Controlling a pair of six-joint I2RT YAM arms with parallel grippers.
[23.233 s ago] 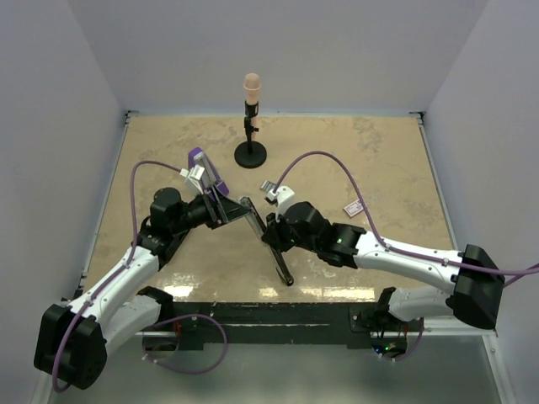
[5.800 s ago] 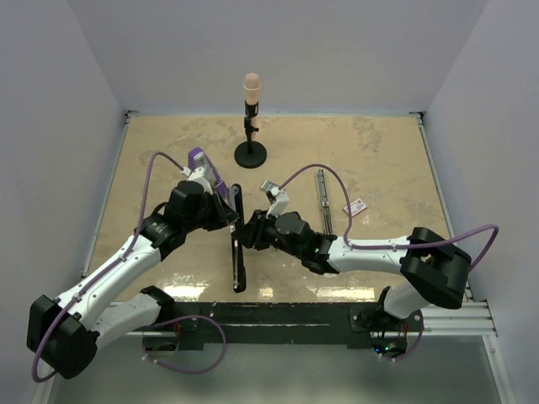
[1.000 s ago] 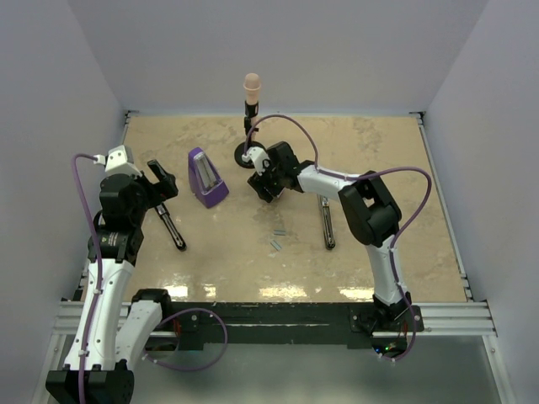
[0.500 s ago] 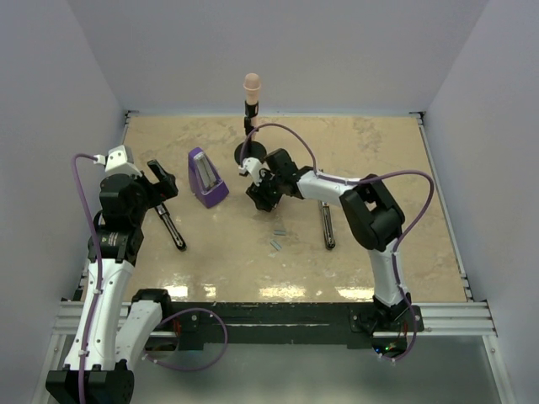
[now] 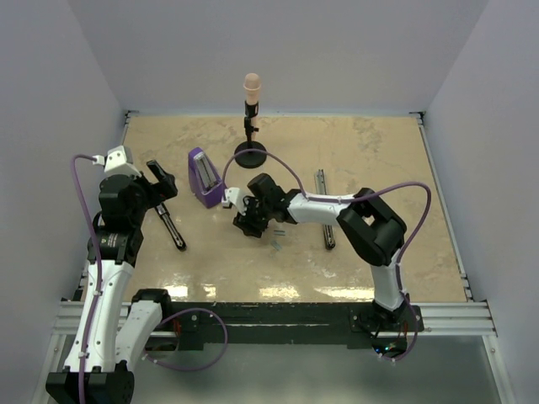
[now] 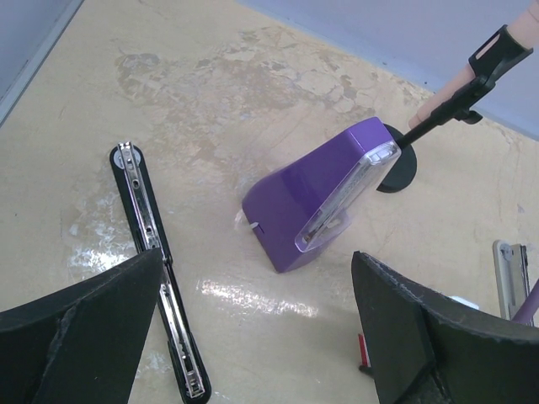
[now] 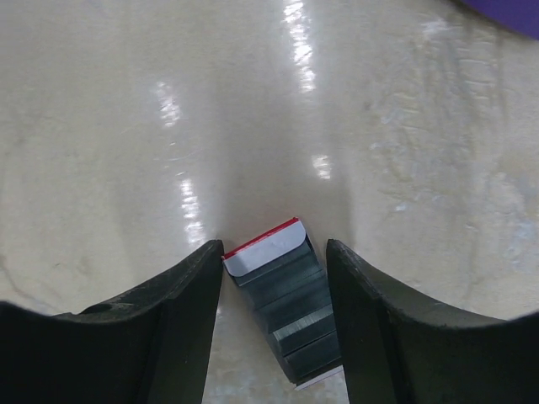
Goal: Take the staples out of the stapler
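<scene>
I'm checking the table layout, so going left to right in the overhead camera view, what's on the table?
Left gripper → stapler base → purple wedge → right gripper, with the small black stand behind it → staples → second stapler part.

Purple wedge (image 5: 205,176), microphone stand (image 5: 250,150), table (image 5: 379,160).

Beige marbled tabletop (image 5: 379,168) with glossy patches. Purple wedge-shaped object (image 6: 316,198) with a clear face. Black stapler (image 6: 156,269) with a silvery channel. Grey ribbed staples (image 7: 290,299), red-and-white end.
</scene>
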